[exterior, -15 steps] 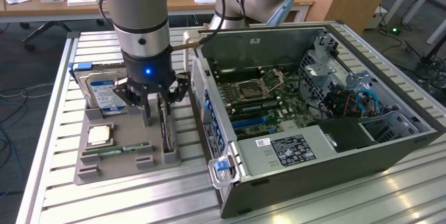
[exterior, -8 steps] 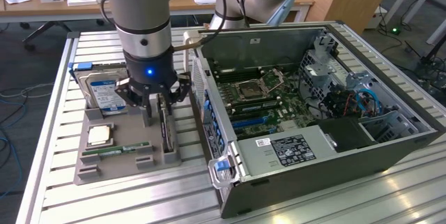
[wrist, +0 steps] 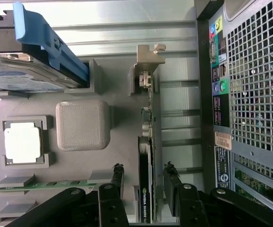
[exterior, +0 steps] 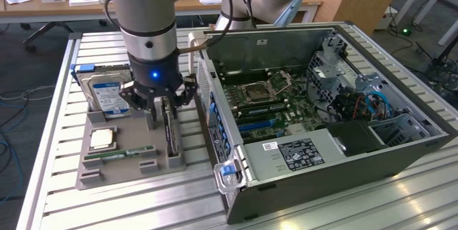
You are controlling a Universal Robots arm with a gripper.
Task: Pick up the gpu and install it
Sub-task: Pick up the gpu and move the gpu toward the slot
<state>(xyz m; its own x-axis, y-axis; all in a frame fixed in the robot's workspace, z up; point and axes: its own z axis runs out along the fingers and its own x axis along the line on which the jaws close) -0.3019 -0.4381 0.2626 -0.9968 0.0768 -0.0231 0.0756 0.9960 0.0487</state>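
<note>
On the flat grey plastic tray (exterior: 100, 175), the gpu (wrist: 146, 182), a thin dark card with a pale metal end, stands on its edge in a slot. The black gripper (exterior: 163, 120) hides its top part in the exterior view. The gripper's fingers (wrist: 118, 178) are spread wide, one on each side of the card, not pinching it. A silver hard drive with a blue-white label (exterior: 107, 98), a square silver chip (exterior: 102, 139) and a narrow green memory stick (exterior: 118, 155) sit near it. The big open grey computer box (exterior: 322, 133) stands just beside the tray.

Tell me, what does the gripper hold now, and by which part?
Nothing. The open gripper straddles the gpu, which stands on edge in the tray.
</note>
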